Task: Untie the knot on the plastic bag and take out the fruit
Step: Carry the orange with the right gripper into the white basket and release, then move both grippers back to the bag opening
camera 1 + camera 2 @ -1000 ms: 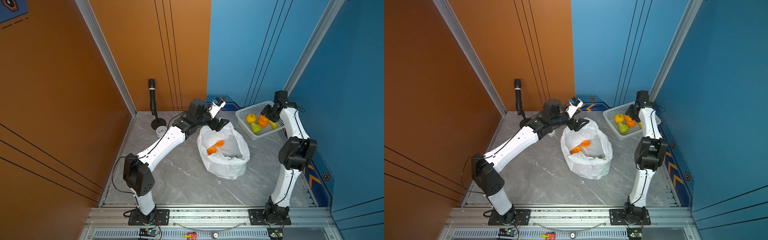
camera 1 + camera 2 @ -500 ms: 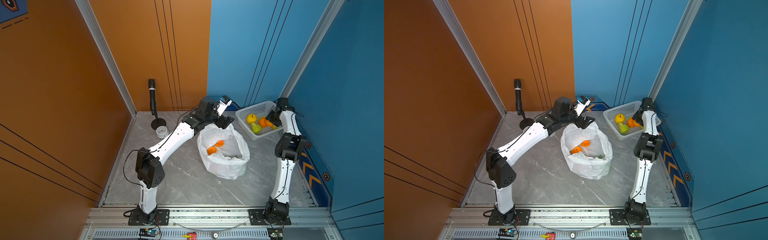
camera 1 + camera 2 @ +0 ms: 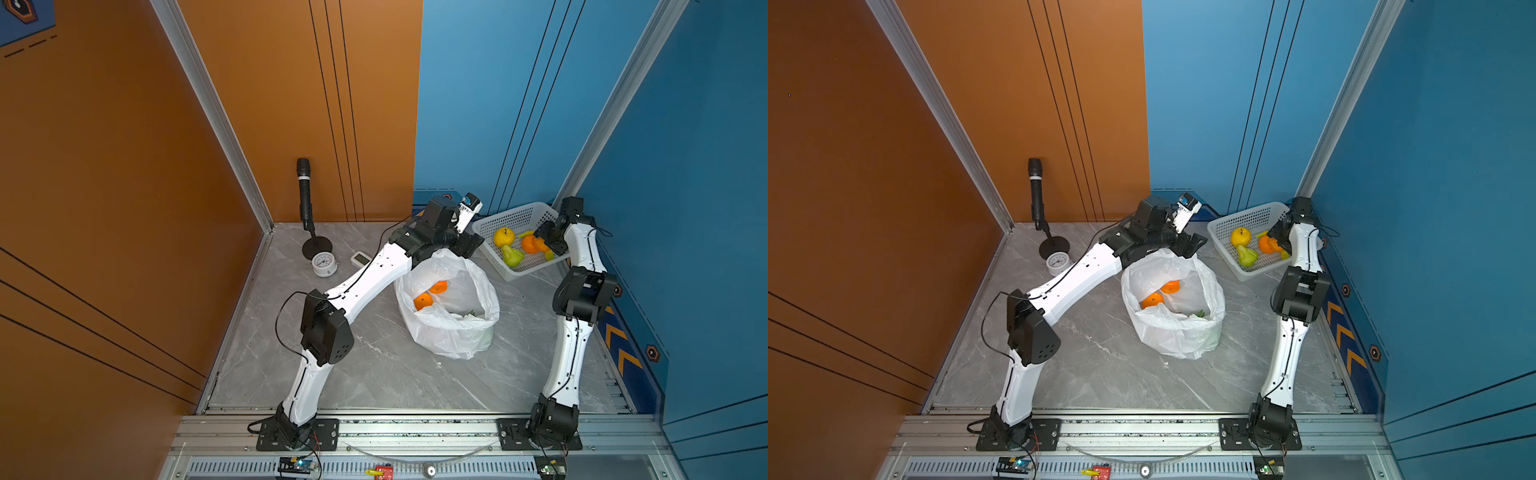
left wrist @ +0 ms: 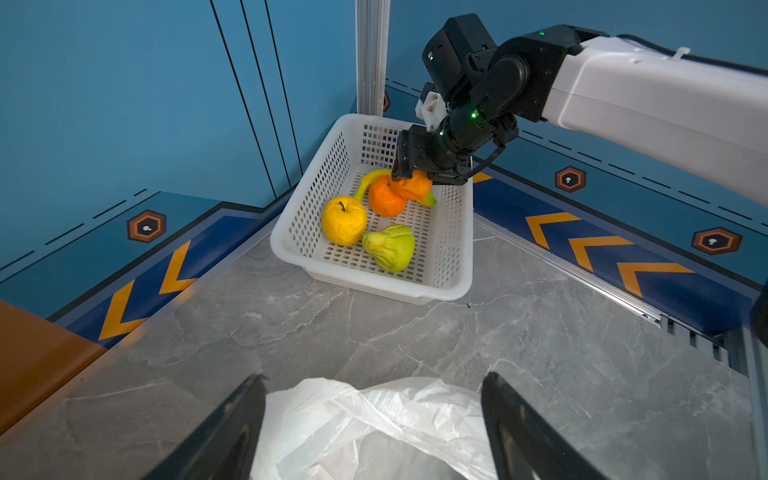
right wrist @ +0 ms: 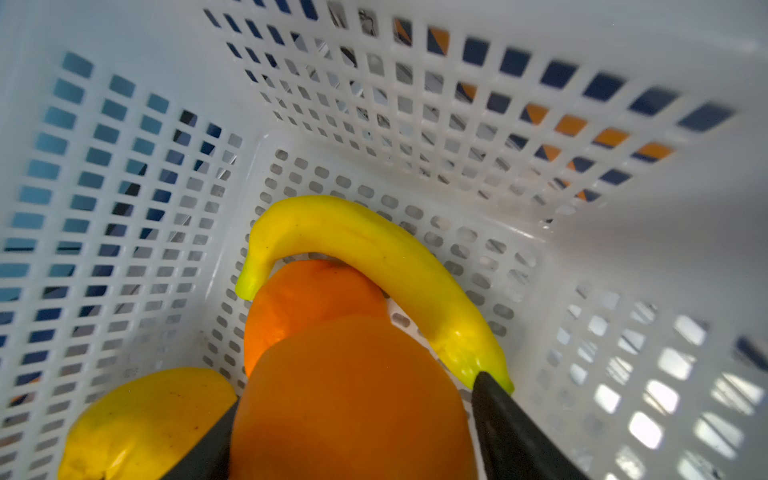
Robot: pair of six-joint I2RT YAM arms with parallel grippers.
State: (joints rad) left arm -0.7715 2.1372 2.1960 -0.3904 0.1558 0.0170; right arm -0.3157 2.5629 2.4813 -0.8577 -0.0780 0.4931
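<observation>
left hand: fingers spread wide, holding nothing; poised over the far rim of the plastic bag
right hand: down inside the white basket, far right; an orange sits between its fingers, against a second orange; gripped or let go, I cannot tell
plastic bag: middle of the worktop; mouth wide open; two oranges and a green piece inside
basket: also holds a yellow round fruit, a green pear and a banana curving behind the oranges
writing: a round dial beside the microphone stand, far left; its figures too small to read
</observation>
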